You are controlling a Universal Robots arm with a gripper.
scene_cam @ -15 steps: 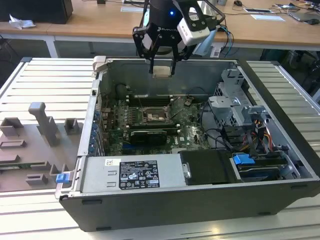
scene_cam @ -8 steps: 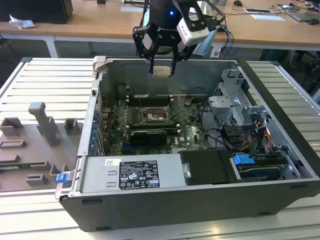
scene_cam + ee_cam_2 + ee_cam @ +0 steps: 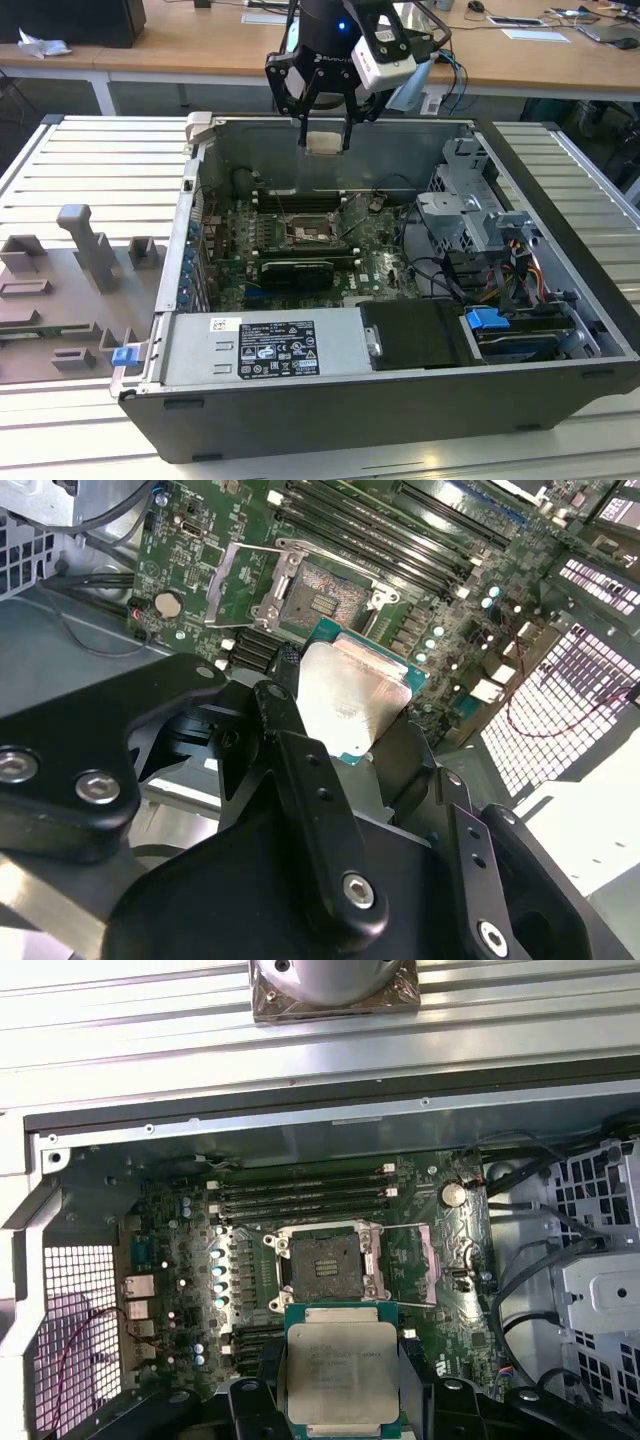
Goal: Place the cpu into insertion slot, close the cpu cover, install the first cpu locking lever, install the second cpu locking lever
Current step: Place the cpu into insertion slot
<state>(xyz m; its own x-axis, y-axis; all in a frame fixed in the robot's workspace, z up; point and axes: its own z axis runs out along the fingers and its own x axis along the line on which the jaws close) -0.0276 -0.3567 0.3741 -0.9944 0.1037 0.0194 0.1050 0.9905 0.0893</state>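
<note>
Hovering over the open case (image 3: 300, 440) — gripper (image 3: 326, 140) jaws clamped on the cpu (image 3: 340, 1375) — insertion slot (image 3: 325, 1265) inside lies uncovered.

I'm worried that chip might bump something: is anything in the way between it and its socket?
Nothing visible. The cpu hangs in the gripper above the case, the insertion slot lies bare and the cpu cover is swung aside.

Both wrist views overlook insertion slot (image 3: 328, 1265) (image 3: 318, 588).
</note>
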